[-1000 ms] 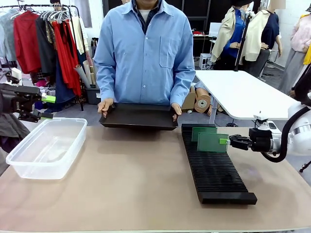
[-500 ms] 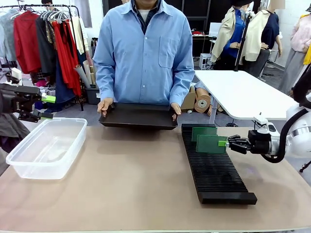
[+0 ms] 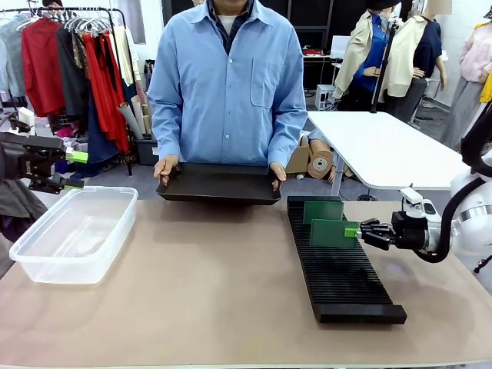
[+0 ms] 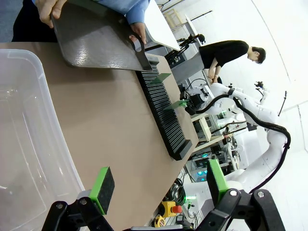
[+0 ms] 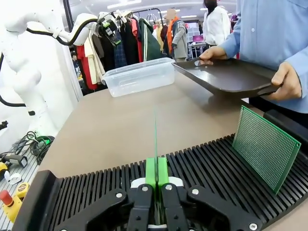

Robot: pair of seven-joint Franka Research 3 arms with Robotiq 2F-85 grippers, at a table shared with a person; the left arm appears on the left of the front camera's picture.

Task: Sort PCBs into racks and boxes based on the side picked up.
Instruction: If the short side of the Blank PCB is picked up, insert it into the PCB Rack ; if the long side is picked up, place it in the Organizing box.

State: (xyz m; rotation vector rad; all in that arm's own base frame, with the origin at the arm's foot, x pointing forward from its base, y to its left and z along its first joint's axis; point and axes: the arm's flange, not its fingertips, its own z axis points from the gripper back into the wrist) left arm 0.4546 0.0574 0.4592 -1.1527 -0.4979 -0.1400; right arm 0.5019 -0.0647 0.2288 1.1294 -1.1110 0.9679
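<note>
Right pincer (image 3: 358, 231) has dropped lower over the last sec, and the PCB (image 3: 334, 233) it grips by its right edge went down w/ it: board was clear above the rack (image 3: 338, 265), now its bottom edge sits at or in the slots. Means insertion is probably nearly done; release looks like the next step, tho can't tell if the board is fully seated. Pincer pads (image 5: 151, 172) are closed tight on the board, seen edge-on as a thin green line in the right wrist view (image 5: 155, 144).

A second PCB (image 3: 323, 211) already stands upright in the rack, just beyond the held one toward the far end. In the wrist view it shows a light green face w/ a fine dot grid (image 5: 263, 147), thin, flat, rectangular. Held board looks the same size, darker green face toward the front cam.

Rack is on the right half of the counter (image 3: 192, 300), running near to far. Clear box (image 3: 73, 231) sits at the left, looks empty. Left pincer (image 4: 159, 185) hangs above the box's left side, jaws wide apart, holding nothing.

Person at far side holds a black tray (image 3: 221, 184) w/ both hands, left hand (image 3: 165, 166) and right hand (image 3: 278, 174) on its ends; no boards visible on it from here.
</note>
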